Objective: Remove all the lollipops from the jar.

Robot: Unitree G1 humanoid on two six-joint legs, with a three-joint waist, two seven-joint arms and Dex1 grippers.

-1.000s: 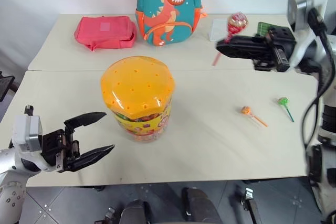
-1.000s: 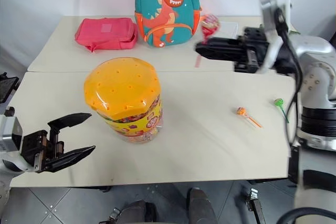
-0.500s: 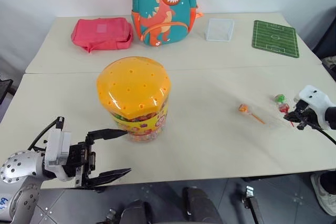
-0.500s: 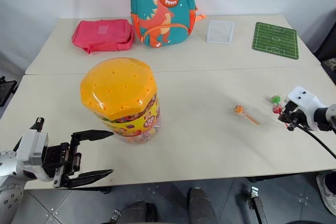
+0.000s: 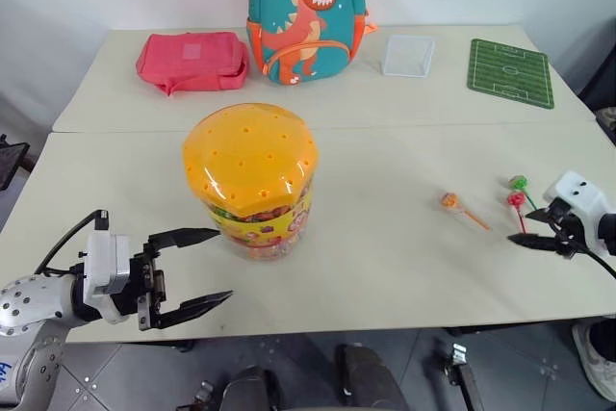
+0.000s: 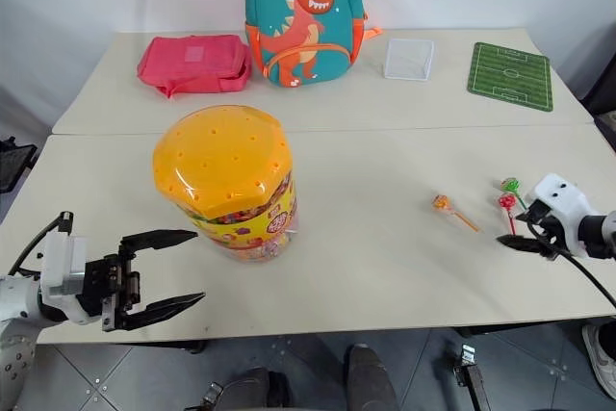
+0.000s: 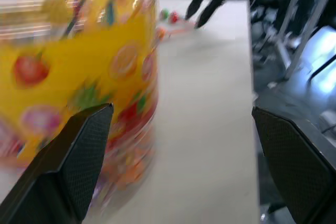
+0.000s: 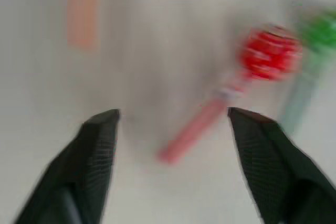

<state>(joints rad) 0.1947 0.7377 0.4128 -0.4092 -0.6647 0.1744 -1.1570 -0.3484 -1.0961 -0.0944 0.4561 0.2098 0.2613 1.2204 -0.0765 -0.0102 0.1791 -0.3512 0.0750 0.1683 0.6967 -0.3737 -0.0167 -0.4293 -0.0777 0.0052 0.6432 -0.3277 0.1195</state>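
The jar (image 5: 252, 185), clear with an orange-yellow holed lid, stands upright at the table's front left. My left gripper (image 5: 221, 265) is open just in front of it and to its left, with the jar's yellow label (image 7: 79, 77) close ahead of one finger. Three lollipops lie on the table at the right: the orange one (image 5: 449, 201), the green one (image 5: 520, 182) and the pink-red one (image 8: 270, 59) beside the green. My right gripper (image 5: 537, 226) is open just in front of the pink-red lollipop, whose stick lies between the two fingers.
At the back of the table are a pink pouch (image 5: 192, 57), a teal dinosaur backpack (image 5: 308, 12), a small clear box (image 5: 408, 55) and a green football-pitch mat (image 5: 510, 72). The right gripper is near the table's right edge.
My right gripper came down from high over the table to its right side with the pink-red lollipop, then opened; the lollipop now lies by the green one. The left gripper sank slightly.
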